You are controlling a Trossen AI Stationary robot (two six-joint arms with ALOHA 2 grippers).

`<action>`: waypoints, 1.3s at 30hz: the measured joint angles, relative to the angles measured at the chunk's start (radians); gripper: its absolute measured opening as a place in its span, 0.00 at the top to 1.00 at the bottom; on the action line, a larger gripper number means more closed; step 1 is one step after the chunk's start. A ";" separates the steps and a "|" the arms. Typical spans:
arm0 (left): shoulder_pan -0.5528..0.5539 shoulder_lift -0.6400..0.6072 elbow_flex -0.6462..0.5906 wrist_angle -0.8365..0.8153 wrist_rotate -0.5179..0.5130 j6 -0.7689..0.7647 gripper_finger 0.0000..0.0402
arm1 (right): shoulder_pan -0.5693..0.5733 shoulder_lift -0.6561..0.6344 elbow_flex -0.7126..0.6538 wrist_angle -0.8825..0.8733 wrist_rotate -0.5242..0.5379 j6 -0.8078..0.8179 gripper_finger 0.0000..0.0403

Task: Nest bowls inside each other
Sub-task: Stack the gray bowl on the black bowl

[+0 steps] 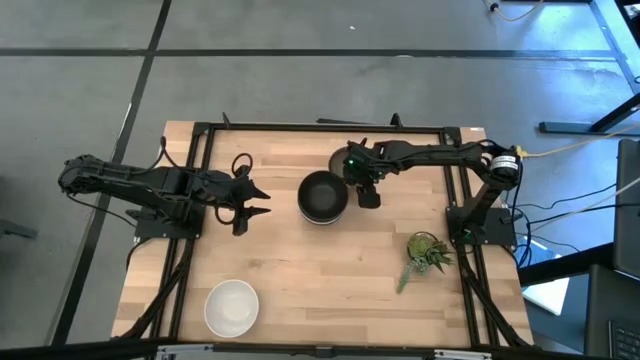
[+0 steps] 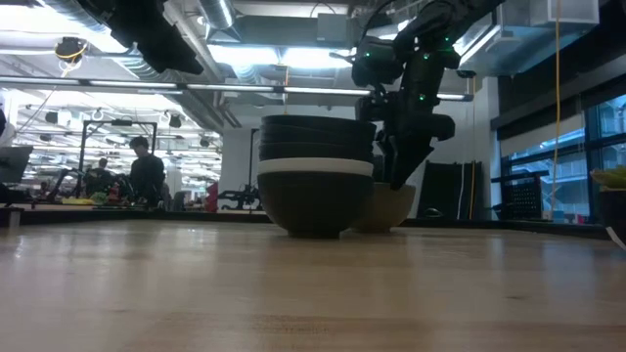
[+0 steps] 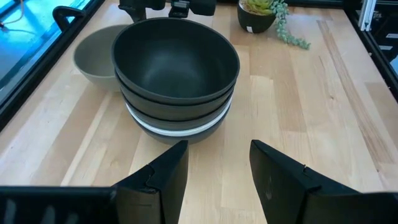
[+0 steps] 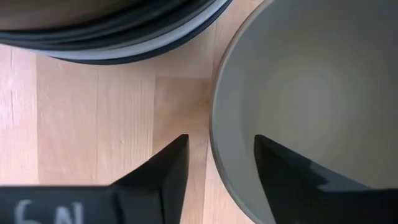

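While spread, right gripper (image 4: 217,171) straddles grey-green bowl (image 4: 311,99) rim.

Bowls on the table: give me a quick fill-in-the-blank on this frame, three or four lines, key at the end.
1. The right gripper straddles the rim of the ____ bowl.
2. The stack of bowls has a ____ bowl on top.
3. The lone white bowl lies nearer the ____ arm's side of the table.
4. The left gripper, facing the stack, is ____.

Missing words: grey-green; black; left; open
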 joint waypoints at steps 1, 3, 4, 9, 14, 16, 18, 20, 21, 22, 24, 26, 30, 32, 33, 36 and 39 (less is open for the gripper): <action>0.000 0.000 0.000 0.000 0.000 0.000 0.59 | 0.000 0.000 0.000 0.001 0.000 0.000 0.56; 0.000 0.000 0.000 0.000 0.000 0.000 0.59 | 0.000 0.000 0.000 0.000 -0.003 0.000 0.59; 0.000 0.000 0.000 0.000 0.000 0.000 0.59 | 0.000 0.000 0.000 0.001 -0.005 0.000 0.60; 0.000 0.000 0.000 0.000 0.000 -0.002 0.59 | 0.000 0.000 0.000 0.001 -0.019 0.001 0.67; 0.000 0.000 0.000 0.000 0.000 -0.002 0.59 | 0.000 0.000 0.000 0.001 -0.021 0.024 0.73; 0.000 0.000 0.000 0.000 0.000 -0.002 0.59 | 0.000 0.000 0.000 0.001 -0.022 0.028 0.75; 0.000 0.000 0.000 0.000 0.000 -0.002 0.59 | 0.000 0.000 0.000 0.001 -0.030 0.028 0.78; 0.000 0.000 0.000 0.000 0.000 -0.002 0.59 | 0.000 0.000 0.000 0.002 -0.031 0.029 0.80; 0.000 0.000 0.000 0.000 0.000 -0.002 0.59 | 0.000 0.000 0.000 0.002 -0.031 0.030 0.80; 0.000 0.000 0.000 0.000 0.000 -0.002 0.59 | 0.000 0.000 0.000 0.002 -0.031 0.030 0.81; 0.000 0.000 0.000 0.000 0.000 -0.002 0.59 | 0.000 0.000 0.000 0.003 -0.031 0.038 0.83; 0.000 0.000 0.000 0.000 0.000 -0.002 0.59 | 0.000 0.000 0.000 0.004 -0.031 0.050 0.86; 0.000 0.000 0.000 0.000 0.000 -0.002 0.59 | 0.000 0.000 0.000 0.006 -0.030 0.065 0.94; 0.000 0.000 0.000 0.000 0.000 -0.002 0.59 | 0.000 0.000 0.000 0.001 -0.029 0.079 0.97; 0.000 0.000 0.000 0.000 0.000 -0.002 0.59 | 0.000 0.000 0.000 0.005 -0.029 0.083 0.98; 0.000 0.000 0.000 0.000 0.000 -0.002 0.59 | 0.000 0.000 0.000 0.004 -0.029 0.103 0.97; 0.000 0.000 0.000 0.000 0.000 -0.002 0.59 | 0.000 0.000 0.000 -0.001 -0.027 0.109 0.98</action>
